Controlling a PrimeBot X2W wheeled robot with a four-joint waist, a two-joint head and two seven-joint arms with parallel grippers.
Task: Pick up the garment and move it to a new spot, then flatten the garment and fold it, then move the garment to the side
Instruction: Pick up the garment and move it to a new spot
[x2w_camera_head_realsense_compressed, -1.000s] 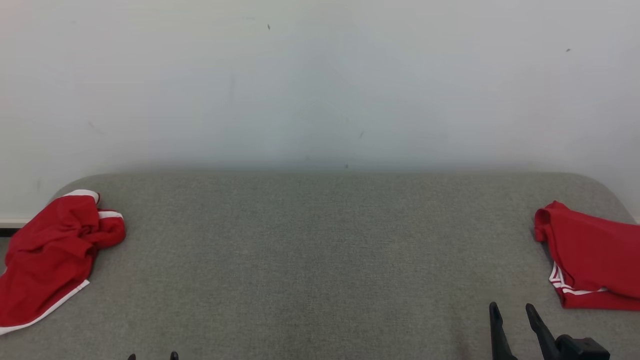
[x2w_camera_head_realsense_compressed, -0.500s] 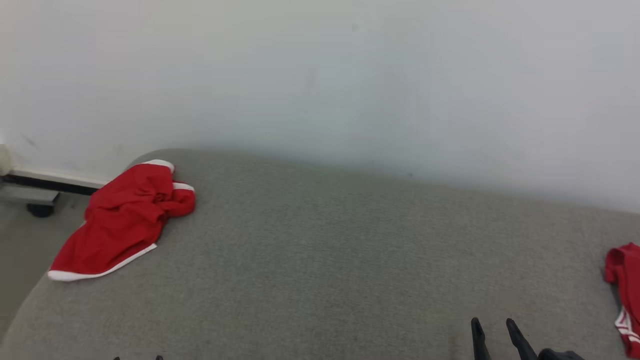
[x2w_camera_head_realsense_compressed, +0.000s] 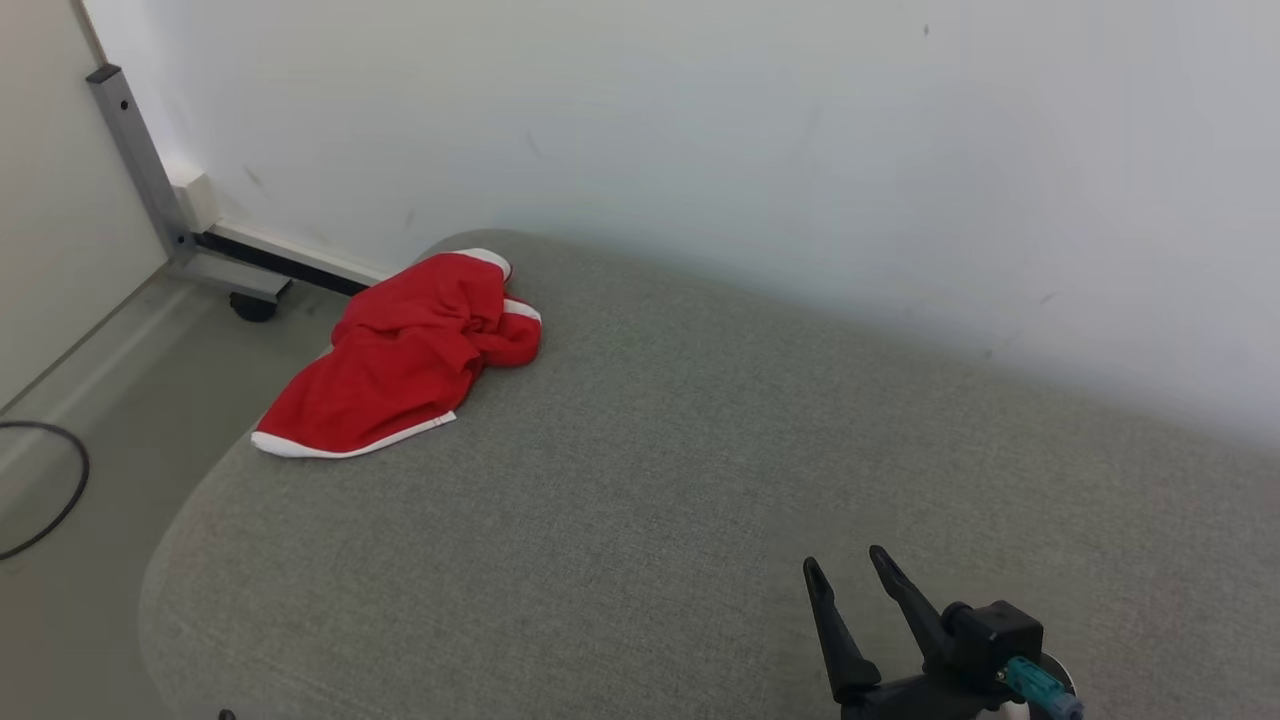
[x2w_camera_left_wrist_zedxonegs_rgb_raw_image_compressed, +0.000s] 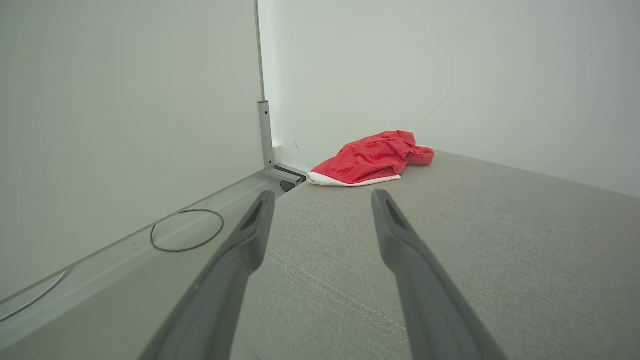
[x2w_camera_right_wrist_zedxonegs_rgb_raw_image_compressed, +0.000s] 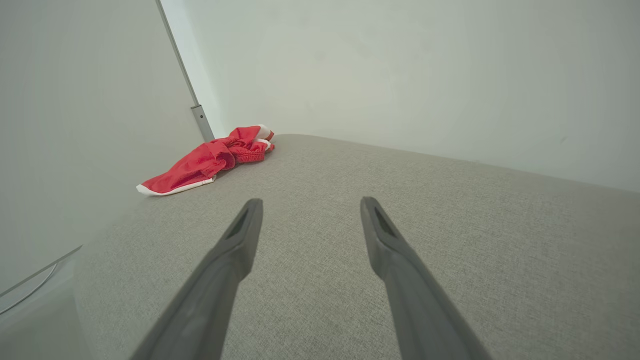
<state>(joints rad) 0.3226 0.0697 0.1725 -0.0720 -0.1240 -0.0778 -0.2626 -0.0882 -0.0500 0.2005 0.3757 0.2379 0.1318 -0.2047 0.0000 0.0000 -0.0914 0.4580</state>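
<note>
left gripper (x2w_camera_left_wrist_zedxonegs_rgb_raw_image_compressed: 322, 195) and right gripper (x2w_camera_head_realsense_compressed: 845, 558) wide open, empty; garment (x2w_camera_head_realsense_compressed: 400, 365) bunched at table (x2w_camera_head_realsense_compressed: 700, 450) corner, shallow pinch could drag it off.

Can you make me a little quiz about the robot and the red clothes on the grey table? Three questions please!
1. True or false: the red garment lies crumpled near the far left corner of the grey table.
2. What colour is the trim along the garment's edge? A blue, B white, C yellow.
3. Fill in the gap: the left gripper and the right gripper are both ____ and hold nothing.

Key: 1 true; 2 B; 3 open.
</note>
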